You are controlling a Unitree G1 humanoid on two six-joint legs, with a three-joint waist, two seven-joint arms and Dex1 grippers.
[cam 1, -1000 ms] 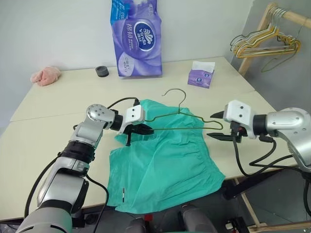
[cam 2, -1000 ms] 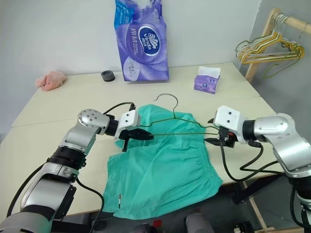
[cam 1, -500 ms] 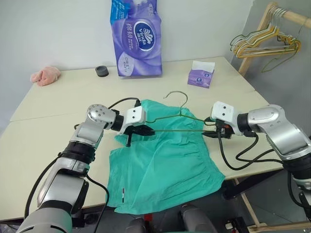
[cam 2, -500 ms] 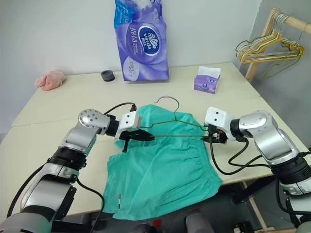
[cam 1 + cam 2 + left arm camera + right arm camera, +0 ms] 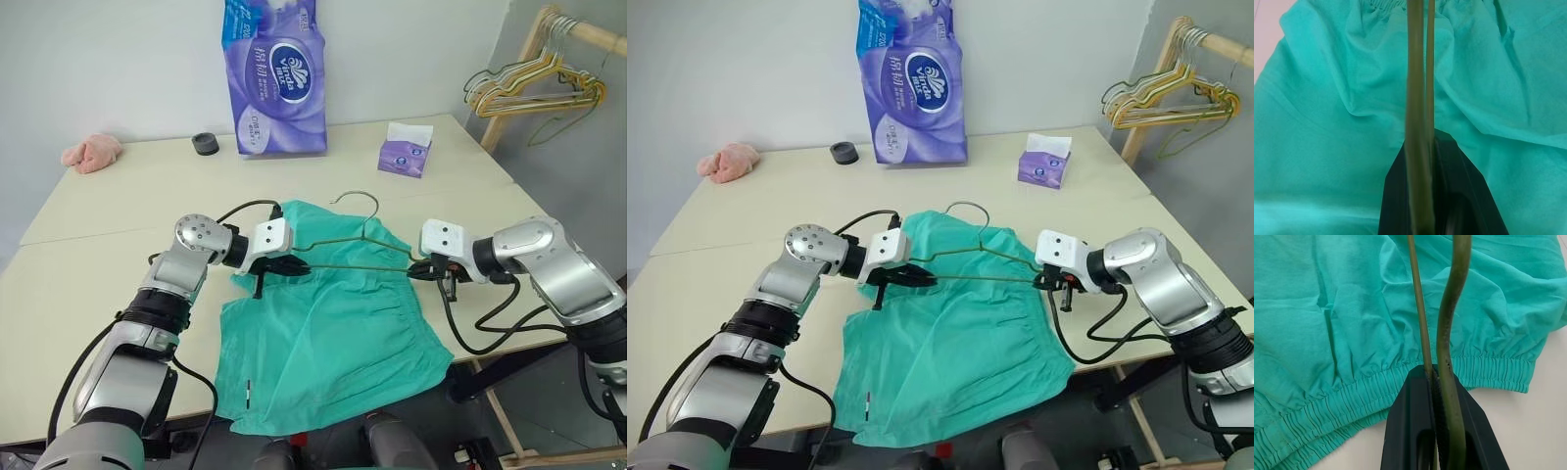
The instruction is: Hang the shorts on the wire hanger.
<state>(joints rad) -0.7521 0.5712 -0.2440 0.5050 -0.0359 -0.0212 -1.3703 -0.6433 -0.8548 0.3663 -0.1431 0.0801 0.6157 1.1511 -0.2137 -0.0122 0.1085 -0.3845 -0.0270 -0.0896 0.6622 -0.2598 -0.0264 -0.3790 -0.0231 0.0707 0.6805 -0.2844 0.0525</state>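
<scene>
The teal-green shorts (image 5: 333, 333) lie spread on the table's front middle, the gathered waistband (image 5: 1352, 396) toward my right side. Just above them the olive-green wire hanger (image 5: 353, 266) stretches across, its hook (image 5: 359, 196) pointing to the far side. My left gripper (image 5: 291, 264) is shut on the hanger's left end; the wire (image 5: 1415, 98) runs out between its black fingers. At the other end my right gripper (image 5: 419, 270) is shut on the hanger, both wires (image 5: 1449, 323) pinched between its fingers over the waistband.
A tall purple tissue pack (image 5: 274, 78), a small purple tissue box (image 5: 406, 152), a black round lid (image 5: 206, 144) and a pink fluffy cloth (image 5: 93, 152) sit along the far side of the table (image 5: 98, 274). A bunch of hangers (image 5: 534, 88) hangs on a wooden rack at the right.
My right gripper has come in from the right, sunk to the hanger's right end and shut on it. The left gripper has kept its place on the left end.
</scene>
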